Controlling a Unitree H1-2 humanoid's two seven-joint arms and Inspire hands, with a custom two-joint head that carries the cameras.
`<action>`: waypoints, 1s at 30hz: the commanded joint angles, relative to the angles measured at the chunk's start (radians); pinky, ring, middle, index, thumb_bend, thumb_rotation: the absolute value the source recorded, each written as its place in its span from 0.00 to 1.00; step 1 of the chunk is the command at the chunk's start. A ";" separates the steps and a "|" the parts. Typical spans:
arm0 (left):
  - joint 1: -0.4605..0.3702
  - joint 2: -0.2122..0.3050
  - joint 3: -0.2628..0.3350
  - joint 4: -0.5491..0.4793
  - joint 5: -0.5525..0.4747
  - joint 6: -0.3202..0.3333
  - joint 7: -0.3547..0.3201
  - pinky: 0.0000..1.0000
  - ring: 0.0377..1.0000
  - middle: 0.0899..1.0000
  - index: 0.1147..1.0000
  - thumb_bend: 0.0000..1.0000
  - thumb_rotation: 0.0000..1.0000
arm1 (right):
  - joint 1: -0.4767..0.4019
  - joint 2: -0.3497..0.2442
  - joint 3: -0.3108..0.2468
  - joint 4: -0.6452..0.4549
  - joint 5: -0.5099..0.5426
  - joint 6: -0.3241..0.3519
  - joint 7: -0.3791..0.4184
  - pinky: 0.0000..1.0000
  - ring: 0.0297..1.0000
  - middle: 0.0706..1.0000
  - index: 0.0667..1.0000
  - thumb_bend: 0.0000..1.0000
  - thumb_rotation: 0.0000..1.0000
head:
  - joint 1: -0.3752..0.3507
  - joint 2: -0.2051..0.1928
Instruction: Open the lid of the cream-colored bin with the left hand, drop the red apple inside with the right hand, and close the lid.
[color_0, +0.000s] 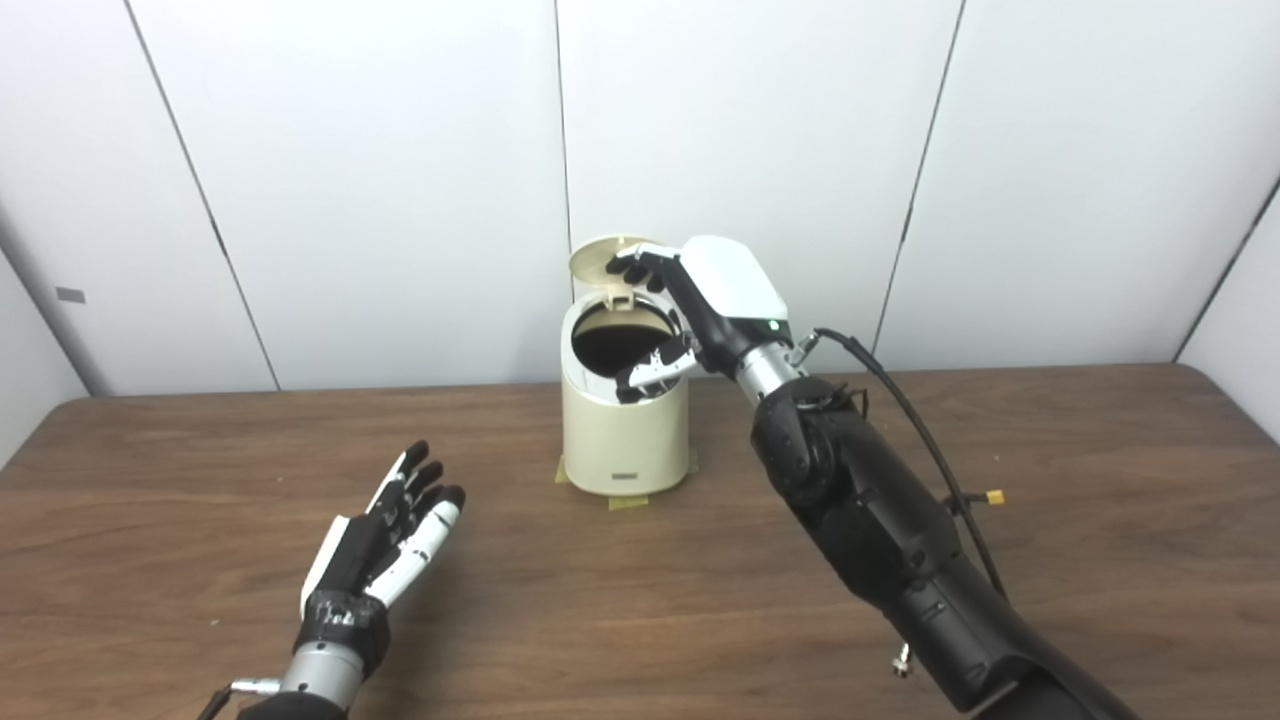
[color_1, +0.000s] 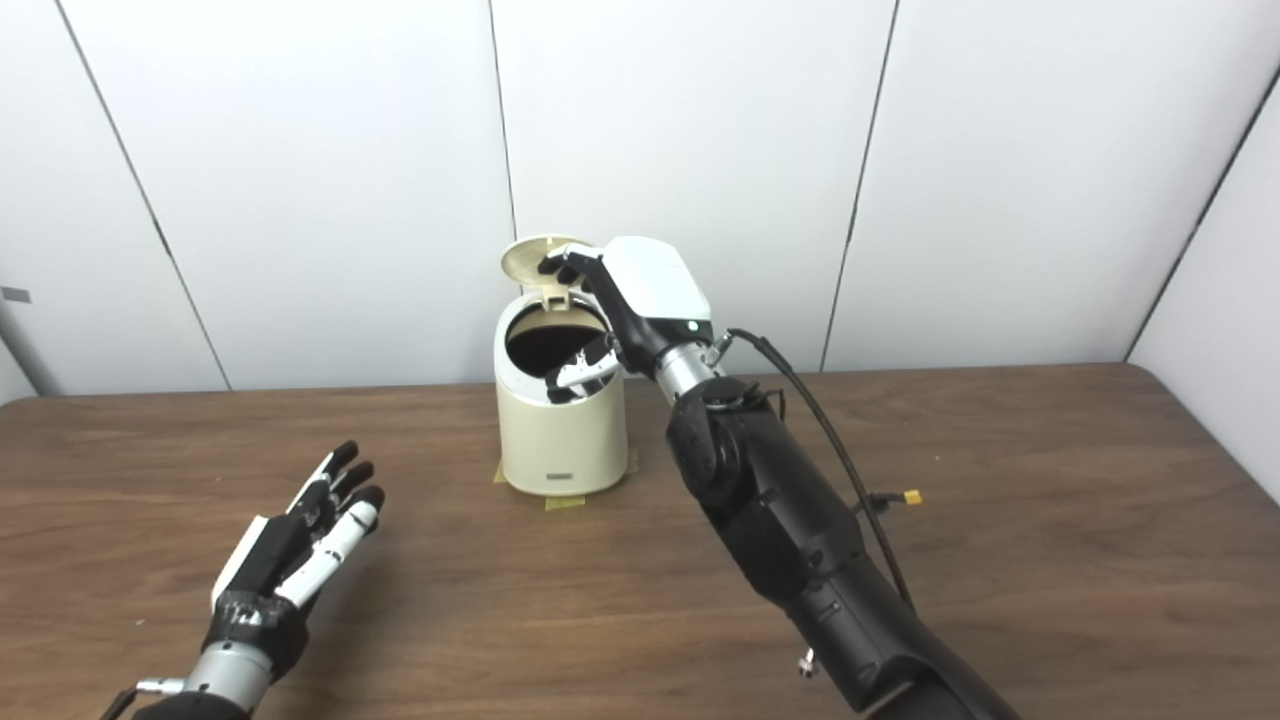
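Observation:
The cream-colored bin (color_0: 625, 440) stands at the back middle of the wooden table (color_0: 640, 600). Its round lid (color_0: 598, 258) is tipped up behind the dark opening. My right hand (color_0: 705, 300) hovers over the opening with spread fingers, its fingertips (color_0: 628, 268) against the raised lid and its thumb by the front rim; it holds nothing that I can see. My left hand (color_0: 385, 545) hovers open near the table's front left, well apart from the bin. No red apple shows in either view; the bin's inside is dark.
Yellowish tape (color_0: 628, 502) marks the bin's foot. A black cable (color_0: 920, 420) with a yellow connector (color_0: 994, 497) loops off my right forearm. White wall panels stand close behind the table.

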 joint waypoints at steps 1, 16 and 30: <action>-0.020 0.007 0.005 -0.023 -0.028 -0.034 -0.016 0.94 0.96 0.98 1.00 0.45 0.38 | -0.047 -0.014 -0.011 -0.037 -0.004 -0.012 -0.023 0.61 0.69 0.69 0.67 0.83 0.12 | 0.000 0.001; -0.021 0.022 -0.006 -0.025 -0.021 -0.031 -0.021 0.94 0.97 0.99 1.00 0.46 0.36 | 0.024 -0.038 -0.059 -0.150 0.053 -0.059 -0.036 0.35 0.37 0.47 0.50 0.51 0.00 | -0.002 0.007; -0.073 0.040 -0.014 -0.010 0.037 -0.010 -0.003 1.00 0.95 0.96 1.00 0.39 0.44 | 0.248 -0.074 -0.164 -0.434 0.098 0.005 0.020 0.35 0.37 0.45 0.49 0.52 0.00 | -0.010 -0.002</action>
